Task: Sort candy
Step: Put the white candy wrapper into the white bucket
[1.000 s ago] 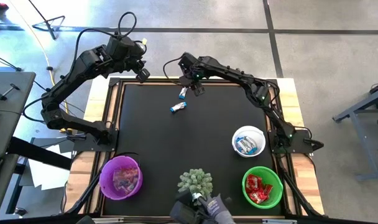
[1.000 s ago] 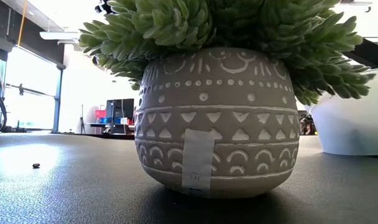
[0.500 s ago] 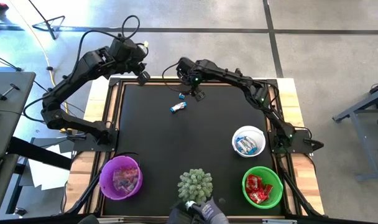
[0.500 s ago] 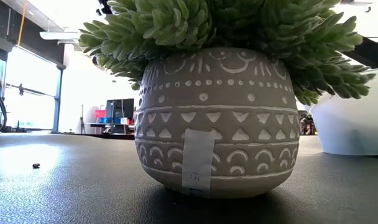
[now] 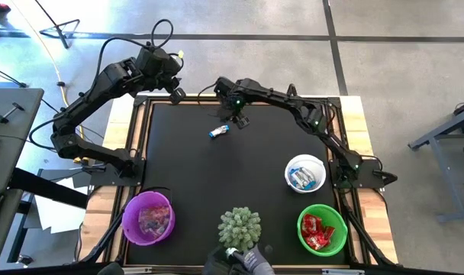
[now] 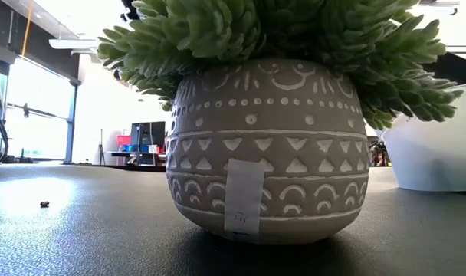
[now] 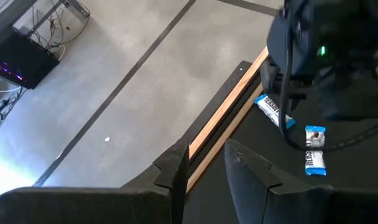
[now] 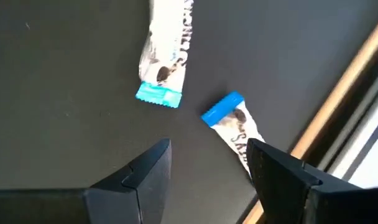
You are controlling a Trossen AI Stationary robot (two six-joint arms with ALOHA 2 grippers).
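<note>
Two blue-and-white candy pieces lie flat on the black mat near its far edge: one (image 8: 164, 62) farther out, one (image 8: 235, 127) closer to the wooden border. My right gripper (image 8: 207, 163) hangs open just above them, pointing steeply down, the nearer piece just ahead of its fingertips and untouched. In the high view one piece (image 5: 219, 131) shows beside the right gripper (image 5: 236, 118). My left gripper (image 7: 207, 163) waits open and empty over the table's far left corner (image 5: 175, 93).
A purple bowl (image 5: 148, 218) with candy stands near left, a white bowl (image 5: 304, 173) with blue-and-white candy at the right, and a green bowl (image 5: 322, 229) with red candy near right. A potted spiky plant (image 5: 240, 224) at the near edge fills the low view (image 6: 264, 146).
My right gripper has come down and moved a little toward the table's near side, over the two candy pieces, rolling its wrist as it went. It has stayed open. The candy has not moved.
</note>
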